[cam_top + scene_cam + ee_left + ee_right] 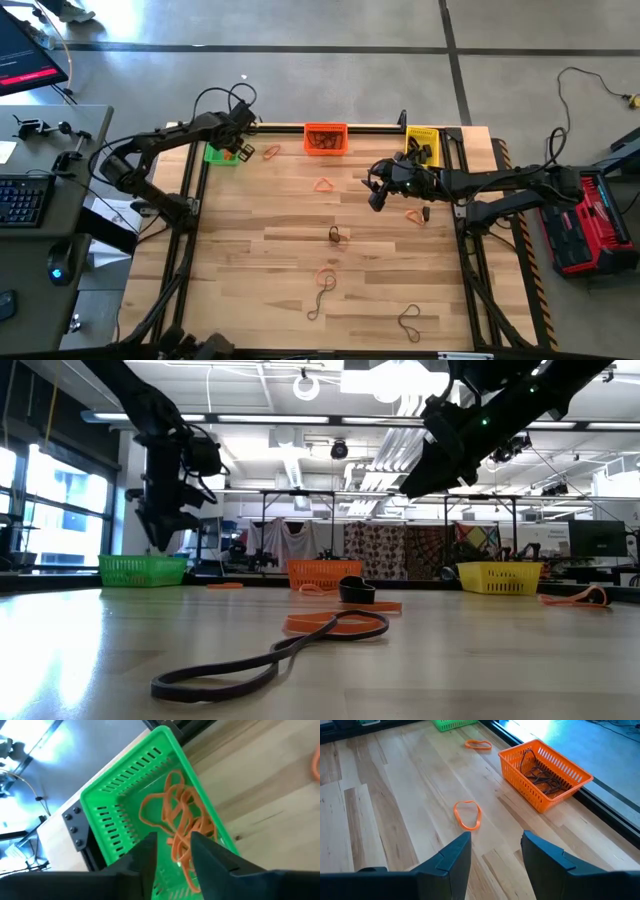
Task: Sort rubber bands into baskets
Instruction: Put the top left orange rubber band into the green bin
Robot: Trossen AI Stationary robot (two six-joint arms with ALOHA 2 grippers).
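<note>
The green basket [125, 785] stands at the table's far left and holds several orange rubber bands [175, 815]. My left gripper [174, 852] hangs open just above it, and the bands show in the gap between its fingers. The orange basket [545, 772] at the far middle holds brown bands [540, 775]. The yellow basket [422, 140] stands at the far right. My right gripper [495, 852] waits open above the table's right half, with a loose orange band [466, 814] lying flat ahead of it.
Loose bands lie scattered on the wooden table: an orange one [271, 152] beside the green basket, another orange one [415, 213] near the right arm, a brown one [336, 235] at the middle, an orange one [326, 275] and dark ones [318, 300] [410, 320] toward the near edge.
</note>
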